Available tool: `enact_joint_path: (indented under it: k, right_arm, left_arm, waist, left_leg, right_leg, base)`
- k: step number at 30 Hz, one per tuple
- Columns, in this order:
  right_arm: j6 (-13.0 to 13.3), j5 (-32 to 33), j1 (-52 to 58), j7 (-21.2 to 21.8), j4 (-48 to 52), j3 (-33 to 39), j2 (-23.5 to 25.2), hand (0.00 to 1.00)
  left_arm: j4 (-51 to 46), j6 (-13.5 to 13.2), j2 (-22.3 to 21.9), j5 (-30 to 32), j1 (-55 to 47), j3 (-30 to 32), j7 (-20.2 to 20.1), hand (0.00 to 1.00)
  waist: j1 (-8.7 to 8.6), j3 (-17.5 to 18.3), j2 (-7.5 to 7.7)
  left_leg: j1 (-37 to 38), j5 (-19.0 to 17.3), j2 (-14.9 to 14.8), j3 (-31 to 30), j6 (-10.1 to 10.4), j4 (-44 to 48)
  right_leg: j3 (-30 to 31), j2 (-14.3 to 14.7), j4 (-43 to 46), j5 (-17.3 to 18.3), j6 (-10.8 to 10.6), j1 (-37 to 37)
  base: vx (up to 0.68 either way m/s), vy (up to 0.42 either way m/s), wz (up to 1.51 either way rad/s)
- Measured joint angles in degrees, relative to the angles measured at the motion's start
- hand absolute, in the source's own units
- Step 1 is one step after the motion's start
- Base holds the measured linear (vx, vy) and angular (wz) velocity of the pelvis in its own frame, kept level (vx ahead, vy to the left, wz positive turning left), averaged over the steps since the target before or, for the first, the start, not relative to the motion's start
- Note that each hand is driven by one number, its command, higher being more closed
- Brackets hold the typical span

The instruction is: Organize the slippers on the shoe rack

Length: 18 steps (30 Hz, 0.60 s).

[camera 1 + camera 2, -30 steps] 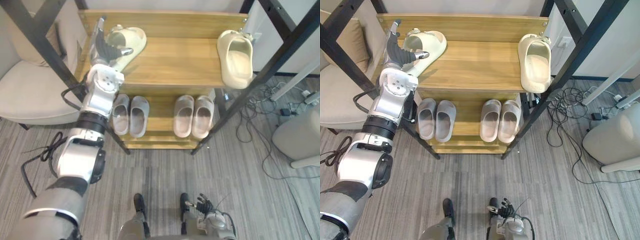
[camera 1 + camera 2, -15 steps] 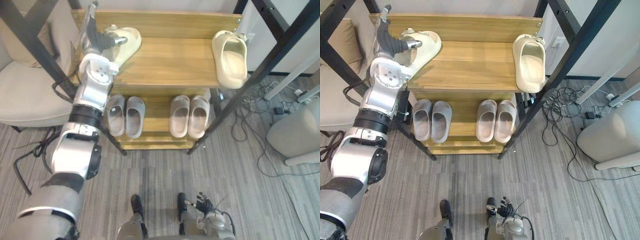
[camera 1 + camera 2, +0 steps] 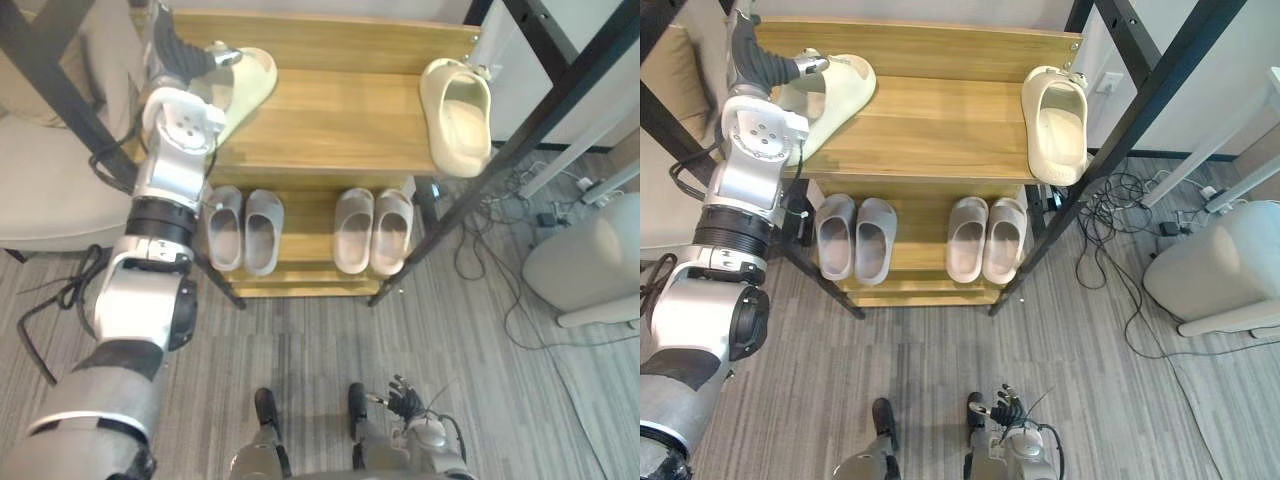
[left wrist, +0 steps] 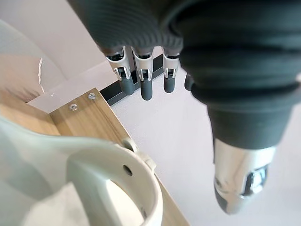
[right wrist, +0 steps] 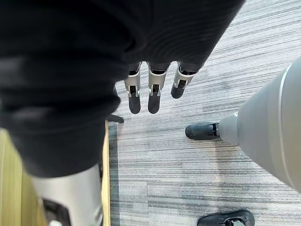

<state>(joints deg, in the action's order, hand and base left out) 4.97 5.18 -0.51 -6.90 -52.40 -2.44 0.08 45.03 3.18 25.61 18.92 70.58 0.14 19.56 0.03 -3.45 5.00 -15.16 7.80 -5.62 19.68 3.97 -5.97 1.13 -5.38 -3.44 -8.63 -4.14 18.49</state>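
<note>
Cream slipper point(image 3: 248, 82), upper left of frame: partly covered by the left hand point(image 3: 178, 55), itself cut off by the top edge. Contact cannot be told.

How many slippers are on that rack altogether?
6: a cream slipper at the top shelf's left end, another at its right; four grey slippers along the lower shelf. Others may be hidden.

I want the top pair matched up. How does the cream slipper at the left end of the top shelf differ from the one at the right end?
The left cream slipper lies slanted across the top shelf; the right cream slipper lies nearly straight, front to back. The left hand hovers over the left cream slipper, fingers straight; nothing is near the right cream slipper. Both are cream and look alike in style.
</note>
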Motion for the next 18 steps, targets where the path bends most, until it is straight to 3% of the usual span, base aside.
enact_joint_path:
  k: [10, 18]
  right_arm:
    - [0.0, 1.68, -2.51, -0.43, 0.38, 0.01, -0.04, 0.0]
    - [0.01, 2.31, -4.28, -0.85, 0.41, 0.03, -0.06, 0.0]
  left_arm:
    - [0.04, 0.02, 0.65, -0.93, 1.94, 1.18, -0.1, 0.0]
    - [0.79, 0.07, 0.66, -1.34, 4.61, 1.3, -0.15, 0.0]
  waist:
    - [-0.03, -0.12, 0.39]
    - [-0.11, -0.83, 1.58]
  left_leg:
    - [-1.8, 0.04, -0.06, -0.17, -0.05, 0.01]
    - [-3.04, 0.09, -0.06, -1.51, -0.09, 0.01]
  right_leg:
    - [-0.19, 0.04, 0.06, -0.24, 0.08, 1.69]
    - [-1.01, -0.01, 0.07, -0.24, 0.1, 2.39]
  base:
    - [0.05, 0.055, 0.01]
    - [0.07, 0.048, 0.06]
